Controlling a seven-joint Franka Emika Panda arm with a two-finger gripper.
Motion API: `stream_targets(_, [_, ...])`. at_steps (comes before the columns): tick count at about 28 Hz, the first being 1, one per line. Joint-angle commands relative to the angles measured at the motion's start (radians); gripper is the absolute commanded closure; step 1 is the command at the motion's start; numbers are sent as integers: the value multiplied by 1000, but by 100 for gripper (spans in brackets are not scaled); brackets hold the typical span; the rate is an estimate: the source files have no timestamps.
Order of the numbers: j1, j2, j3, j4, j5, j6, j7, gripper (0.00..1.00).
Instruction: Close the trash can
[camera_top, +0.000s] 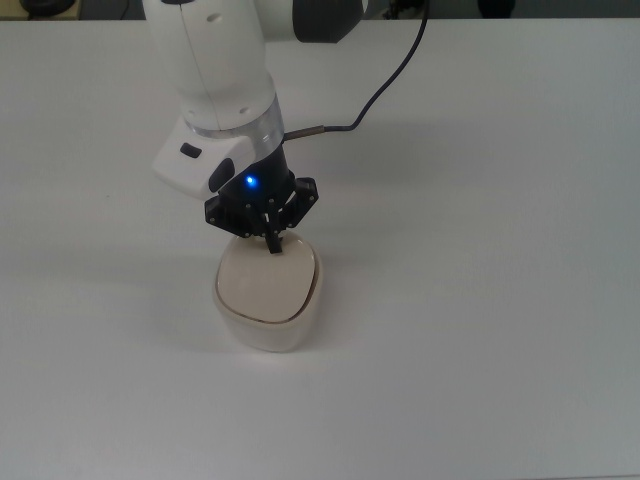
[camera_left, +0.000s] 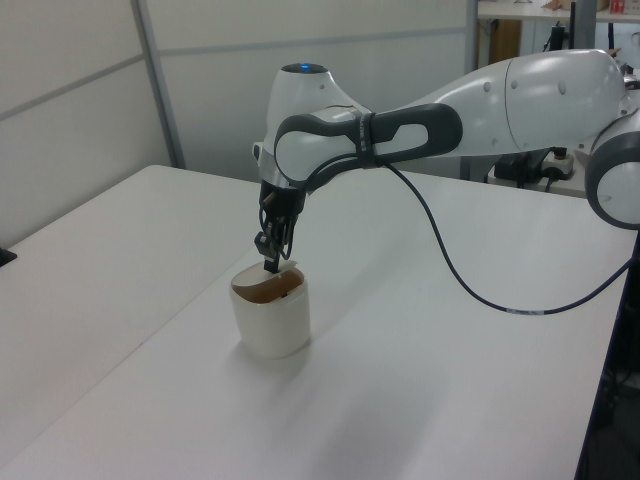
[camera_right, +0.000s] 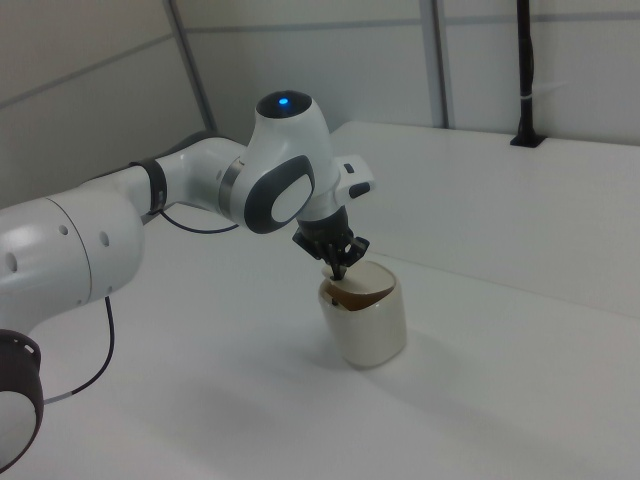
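The trash can (camera_top: 266, 325) is a small cream bin standing on the white table, also seen in the left view (camera_left: 272, 322) and the right view (camera_right: 366, 328). Its swing lid (camera_top: 266, 283) lies nearly flat over the opening. A thin dark gap still shows under the lid's edge in the right view (camera_right: 350, 297). My gripper (camera_top: 272, 245) is shut with nothing held. Its closed fingertips point down and press on the lid's rim on the side toward the top view's top. The same contact shows in the left view (camera_left: 269, 266) and the right view (camera_right: 337, 270).
A black cable (camera_top: 385, 85) runs from my wrist toward the top view's upper right. The white table (camera_top: 480, 300) spreads all around the bin. In the right view a black post (camera_right: 525, 70) stands at the table's far edge.
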Motion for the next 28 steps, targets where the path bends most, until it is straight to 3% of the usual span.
stream_targets(1, [4, -14, -6, -29, -31, -36, 6, 100])
stream_targets(28, [20, 38, -4, -43, -70, -34, 13, 100])
